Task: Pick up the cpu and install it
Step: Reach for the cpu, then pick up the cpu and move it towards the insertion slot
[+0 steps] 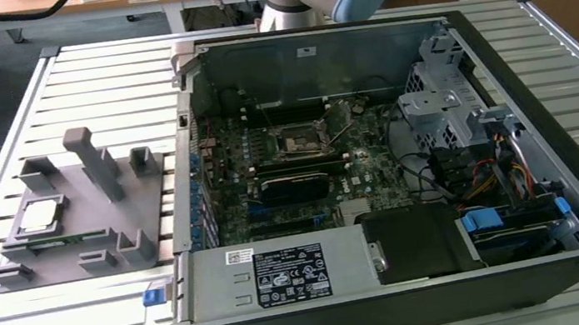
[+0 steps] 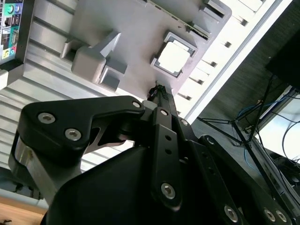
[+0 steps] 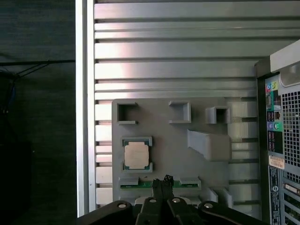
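Observation:
The cpu is a flat square chip with a silver top, lying in a shallow holder on the grey fixture plate at the exterior view's left. Both wrist views look down on the cpu from well above. My gripper hangs high over the plate, its black fingers drawn together to a point with nothing between them. Its tip lines up near the plate's edge, beside the cpu and apart from it. The black-framed socket sits on the motherboard inside the open computer case.
A long green memory stick lies in a slot on the plate next to the cpu. Grey posts and blocks rise from the plate. The case's rear panel stands beside the plate. The slatted metal table ends near the plate.

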You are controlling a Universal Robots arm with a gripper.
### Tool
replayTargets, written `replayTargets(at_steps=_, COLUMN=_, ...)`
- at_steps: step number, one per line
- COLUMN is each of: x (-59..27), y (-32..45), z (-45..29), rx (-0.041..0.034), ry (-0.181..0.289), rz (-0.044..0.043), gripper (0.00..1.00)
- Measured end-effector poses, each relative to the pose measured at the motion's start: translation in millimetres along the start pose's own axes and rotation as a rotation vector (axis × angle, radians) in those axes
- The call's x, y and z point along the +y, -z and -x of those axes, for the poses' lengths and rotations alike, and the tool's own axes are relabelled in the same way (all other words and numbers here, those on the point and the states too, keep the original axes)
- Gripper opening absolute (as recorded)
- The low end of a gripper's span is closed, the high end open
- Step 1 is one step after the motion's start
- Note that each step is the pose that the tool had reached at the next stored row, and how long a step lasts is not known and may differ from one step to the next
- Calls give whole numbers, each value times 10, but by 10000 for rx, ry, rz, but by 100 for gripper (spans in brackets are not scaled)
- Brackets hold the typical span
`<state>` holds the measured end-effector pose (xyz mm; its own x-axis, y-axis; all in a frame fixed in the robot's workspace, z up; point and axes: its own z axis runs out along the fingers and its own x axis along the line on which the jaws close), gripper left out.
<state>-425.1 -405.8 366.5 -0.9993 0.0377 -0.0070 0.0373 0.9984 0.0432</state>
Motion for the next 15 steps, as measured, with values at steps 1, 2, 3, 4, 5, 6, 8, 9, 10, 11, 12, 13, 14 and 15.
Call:
replayTargets(at_steps=1, x=-1, y=-2, z=-19, rx=1, ry=0, rz=0, gripper=11)
replayTargets(at_steps=2, x=-2, y=-4, z=-39, rx=2, ry=1, rz=0, gripper=11)
replayTargets(at_steps=3, x=-3, y=-6, z=-58, rx=3, ry=0, rz=0, gripper=11)
replayTargets(at_steps=4, x=-3, y=-8, z=-74, rx=5, ry=0, rz=0, gripper=11)
replayTargets(at_steps=5, x=-4, y=-9, z=-86, rx=10, ry=0, rz=1, gripper=11)
replayTargets(at_steps=6, x=-4, y=-11, z=-96, rx=18, ry=0, rz=0, gripper=11)
replayTargets(at_steps=8, x=-5, y=-14, z=-113, rx=26, ry=-1, rz=-1, gripper=11)
replayTargets(at_steps=9, x=-6, y=-16, z=-118, rx=30, ry=0, rz=-1, gripper=11)
replayTargets(at_steps=10, x=-6, y=-18, z=-119, rx=35, ry=0, rz=0, gripper=11)
replayTargets(at_steps=11, x=-6, y=-18, z=-120, rx=42, ry=0, rz=-2, gripper=11)
replayTargets(at_steps=12, x=-6, y=-20, z=-121, rx=47, ry=-1, rz=-2, gripper=11)
replayTargets(at_steps=13, x=-6, y=-23, z=-122, rx=49, ry=-1, rz=-2, gripper=11)
replayTargets(at_steps=14, x=-6, y=-24, z=-122, rx=55, ry=-2, rz=-2, gripper=11)
replayTargets(at_steps=15, x=-6, y=-26, z=-122, rx=60, ry=-3, rz=-2, gripper=11)
